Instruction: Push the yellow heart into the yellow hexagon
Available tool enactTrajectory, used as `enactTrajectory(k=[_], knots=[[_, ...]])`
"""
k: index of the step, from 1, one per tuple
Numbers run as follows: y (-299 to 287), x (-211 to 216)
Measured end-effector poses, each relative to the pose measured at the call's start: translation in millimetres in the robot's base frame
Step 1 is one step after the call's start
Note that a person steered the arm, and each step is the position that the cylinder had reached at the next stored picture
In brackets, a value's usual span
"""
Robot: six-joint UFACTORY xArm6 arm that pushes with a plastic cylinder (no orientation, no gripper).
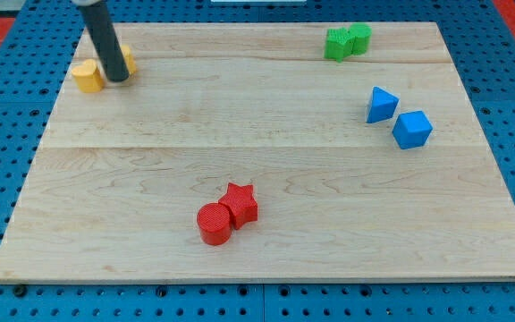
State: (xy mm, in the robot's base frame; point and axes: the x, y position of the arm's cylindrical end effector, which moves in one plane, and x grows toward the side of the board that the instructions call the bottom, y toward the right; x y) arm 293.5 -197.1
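A yellow block (pixel 87 76), heart-like in shape, lies near the top left corner of the wooden board (pixel 266 161). A second yellow block (pixel 128 59), probably the hexagon, sits just to its right and is mostly hidden behind the dark rod. My tip (pixel 117 80) rests on the board between the two yellow blocks, touching or nearly touching both. The rod rises from there toward the view's top left.
Two green blocks (pixel 346 41) touch each other at the top right. A blue triangular block (pixel 381 105) and a blue cube-like block (pixel 411 129) sit at the right. A red cylinder (pixel 214 224) and a red star (pixel 240 203) touch at the bottom centre.
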Motion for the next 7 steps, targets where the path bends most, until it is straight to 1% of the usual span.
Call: enactTrajectory(k=[1, 2, 3, 4, 5, 6, 7], knots=[[7, -10], [-16, 80], [-77, 58], [-9, 39], [32, -6], [12, 69], [-90, 56]])
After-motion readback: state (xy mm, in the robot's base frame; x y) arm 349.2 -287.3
